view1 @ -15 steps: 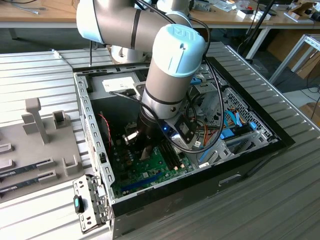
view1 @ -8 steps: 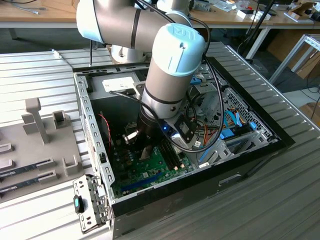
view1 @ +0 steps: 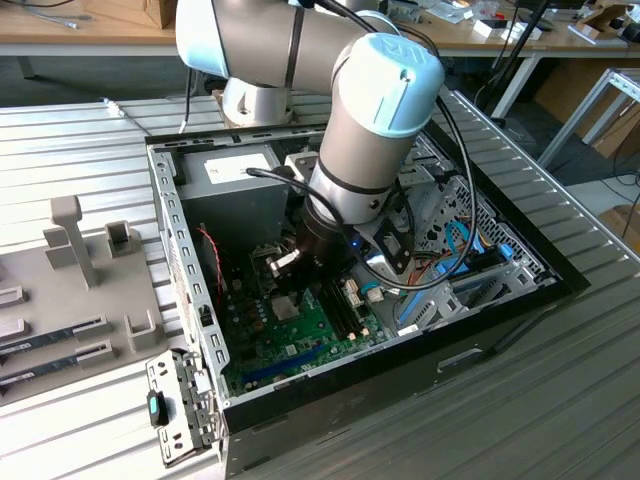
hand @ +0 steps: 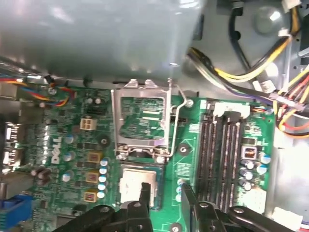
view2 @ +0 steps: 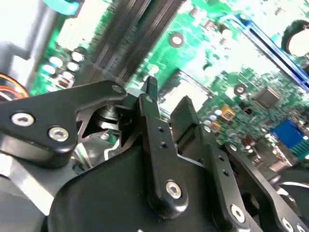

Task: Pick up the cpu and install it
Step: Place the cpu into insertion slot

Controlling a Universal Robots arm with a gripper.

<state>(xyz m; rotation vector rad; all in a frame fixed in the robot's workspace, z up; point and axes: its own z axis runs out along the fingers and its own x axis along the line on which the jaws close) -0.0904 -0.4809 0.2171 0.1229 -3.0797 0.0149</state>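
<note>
Black gripper (hand: 164, 195) fingers fill the foreground in both wrist views, spread apart with nothing between them, poised just above the cpu (hand: 137, 183). That silvery chip lies seated in the motherboard (hand: 72, 145) socket, beneath the raised load plate (hand: 142, 118); the empty memory slots (hand: 219, 154) lie beyond.

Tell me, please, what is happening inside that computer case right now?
A robot arm is reaching down into the open computer case, its pincer just above the green motherboard. In the first wrist view the silvery cpu lies in the socket right under the fingertips, and the socket's metal retention frame beside it stands open. The pincer's fingers look slightly parted, with nothing between them.
</note>
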